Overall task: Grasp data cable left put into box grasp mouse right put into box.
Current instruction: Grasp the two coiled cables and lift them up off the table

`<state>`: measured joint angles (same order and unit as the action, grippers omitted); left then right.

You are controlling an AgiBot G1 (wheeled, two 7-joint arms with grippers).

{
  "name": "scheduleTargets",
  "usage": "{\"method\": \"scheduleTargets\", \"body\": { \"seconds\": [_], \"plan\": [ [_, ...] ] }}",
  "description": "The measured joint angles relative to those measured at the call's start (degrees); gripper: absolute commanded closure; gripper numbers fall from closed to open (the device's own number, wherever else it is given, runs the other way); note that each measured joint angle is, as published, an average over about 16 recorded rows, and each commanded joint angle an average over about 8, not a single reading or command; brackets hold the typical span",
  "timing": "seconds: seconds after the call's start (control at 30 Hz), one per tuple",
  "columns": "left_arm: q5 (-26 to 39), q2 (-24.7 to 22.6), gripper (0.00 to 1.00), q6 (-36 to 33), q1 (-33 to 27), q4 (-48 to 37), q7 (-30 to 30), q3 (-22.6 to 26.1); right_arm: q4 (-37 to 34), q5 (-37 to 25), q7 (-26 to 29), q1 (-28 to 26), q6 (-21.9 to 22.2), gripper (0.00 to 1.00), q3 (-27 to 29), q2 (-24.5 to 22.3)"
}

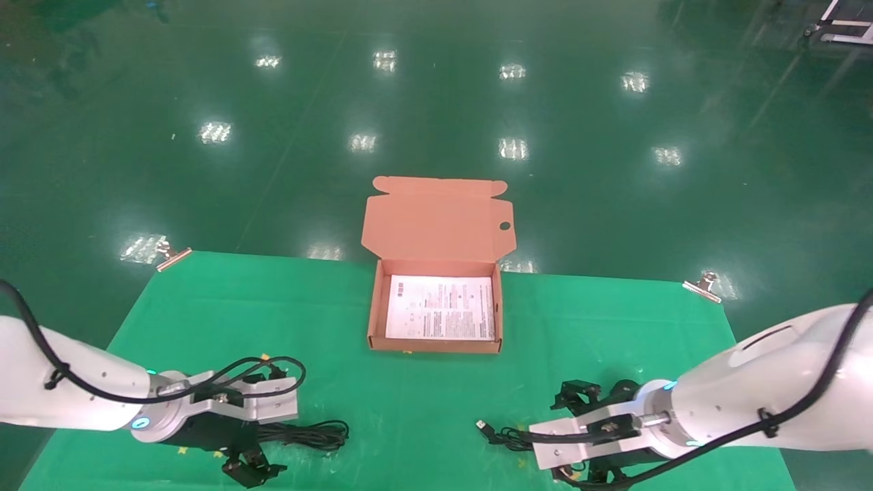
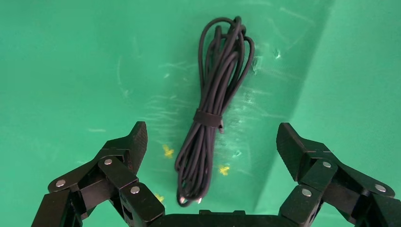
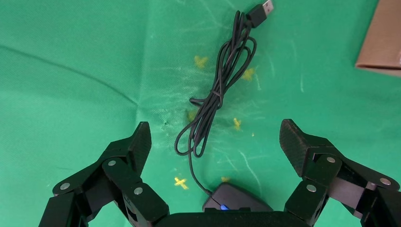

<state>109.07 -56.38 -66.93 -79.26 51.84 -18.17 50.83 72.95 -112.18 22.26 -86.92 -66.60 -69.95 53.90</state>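
**Both jaws spread over their targets, nothing lifted yet**

Green worktop (image 1: 423,402), clipped at both far corners. At the middle of the far edge, an open cardboard box (image 1: 435,345), lid flap standing up behind, white leaflet (image 1: 441,307) flat on the base, nothing else inside.

Near the front-left corner, the left gripper (image 2: 211,149), jaws released and spread wide, hovering low over the data cable (image 2: 215,101). Cable lying flat on the worktop as one long tied bundle, straight between the two fingers, long axis running away from the wrist, so the jaws straddle it across its narrow width. Probably a good line for a straight drop and squeeze near the tie band at mid-length.

Near the front-right corner, the right gripper (image 3: 215,151), jaws likewise released and wide, holding nothing. Mouse (image 3: 238,202) on the worktop right under the wrist, between the finger roots, blue light showing; cord (image 3: 215,104) trailing away in loose loops to a USB plug (image 3: 261,12) pointing toward the box.

Each arm nearest its own item; left first by the task order, then a carry inward and toward the far edge to the box. Loose mouse cord likely to drag or snag on the box wall.
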Motion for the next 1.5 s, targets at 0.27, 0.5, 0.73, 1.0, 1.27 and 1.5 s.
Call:
{"method": "scheduleTargets", "body": {
  "seconds": [0.27,0.5,0.73,1.0,1.27,1.5],
  "plan": [
    [-0.73,-2.51,0.0,1.42,-0.72,-7.06,4.02,-0.09,-4.27,-1.39,-0.28,1.04,1.74,0.0,-0.71,2.84],
    [-1.28,-3.94,0.0,2.1,-1.5,-11.8,7.2,-0.2,-7.09,-2.7,-1.0,1.9,3.08,0.0,-1.38,4.47],
    [-1.82,-4.51,0.08,2.34,-2.01,-14.65,9.63,-0.38,-9.13,-4.27,-0.17,2.85,4.34,0.05,-1.84,5.34],
    [-2.52,-4.49,1.0,2.39,-2.21,-16.13,11.33,-0.66,-10.88,-5.37,1.83,3.44,5.43,1.0,-1.77,5.64],
    [-2.85,-4.38,1.0,2.48,-2.22,-16.47,11.78,-0.82,-11.43,-5.52,2.61,3.52,5.78,1.0,-1.57,5.62],
    [-2.8,-4.36,1.0,2.46,-2.19,-16.3,11.65,-0.82,-11.25,-5.49,2.38,3.48,5.66,1.0,-1.58,5.59]
  ]
}}
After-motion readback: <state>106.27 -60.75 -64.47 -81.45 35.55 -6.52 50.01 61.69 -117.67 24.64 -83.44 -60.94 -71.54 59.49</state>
